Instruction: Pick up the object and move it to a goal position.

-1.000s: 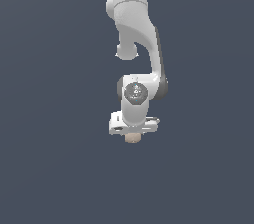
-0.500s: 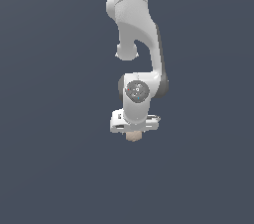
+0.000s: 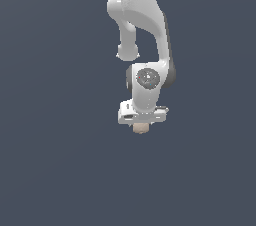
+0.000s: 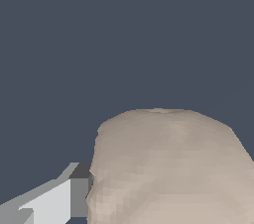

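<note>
The object (image 3: 141, 128) is a small beige-tan rounded lump that pokes out just below the white gripper (image 3: 141, 126) of the arm in the exterior view. The gripper is shut on it and holds it above the plain dark grey ground. The fingers are mostly hidden behind the hand and the lump. In the wrist view the object (image 4: 168, 168) fills much of the picture, with one grey-white finger (image 4: 59, 200) pressed against its side.
A plain dark grey surface (image 3: 60, 160) fills the background of both views. No other objects show. The white arm (image 3: 142, 30) reaches down from the top of the exterior view.
The arm and gripper have risen slightly with the object still held between the fingers. The grip has not changed.
</note>
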You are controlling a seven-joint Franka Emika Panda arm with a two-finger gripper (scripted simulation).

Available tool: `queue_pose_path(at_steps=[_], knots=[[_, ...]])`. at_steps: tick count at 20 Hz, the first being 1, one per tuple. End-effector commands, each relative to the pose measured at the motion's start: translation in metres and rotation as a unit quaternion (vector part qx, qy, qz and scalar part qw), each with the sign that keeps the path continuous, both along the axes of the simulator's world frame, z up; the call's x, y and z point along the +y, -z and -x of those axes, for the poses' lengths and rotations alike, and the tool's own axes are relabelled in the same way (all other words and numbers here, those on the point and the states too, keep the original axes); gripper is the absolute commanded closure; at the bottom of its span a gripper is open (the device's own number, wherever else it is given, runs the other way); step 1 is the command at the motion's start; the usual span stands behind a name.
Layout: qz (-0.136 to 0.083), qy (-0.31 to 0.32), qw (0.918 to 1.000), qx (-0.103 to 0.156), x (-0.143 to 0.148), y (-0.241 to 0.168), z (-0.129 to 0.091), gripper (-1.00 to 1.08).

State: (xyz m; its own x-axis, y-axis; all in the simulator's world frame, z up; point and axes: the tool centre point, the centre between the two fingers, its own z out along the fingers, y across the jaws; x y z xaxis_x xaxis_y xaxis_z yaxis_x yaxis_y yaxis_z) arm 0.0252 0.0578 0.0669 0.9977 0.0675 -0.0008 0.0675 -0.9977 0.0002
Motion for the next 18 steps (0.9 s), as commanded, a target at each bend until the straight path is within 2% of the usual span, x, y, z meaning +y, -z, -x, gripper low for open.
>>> queue_pose_path(at_steps=[1, 12, 18], knots=[[0.000, 0.000, 1.0000, 0.000, 0.012, -0.010, 0.014, 1.08], [0.000, -0.001, 1.0000, 0.000, 0.079, -0.062, 0.089, 1.08], [0.000, -0.001, 1.0000, 0.000, 0.109, -0.085, 0.121, 1.08]])
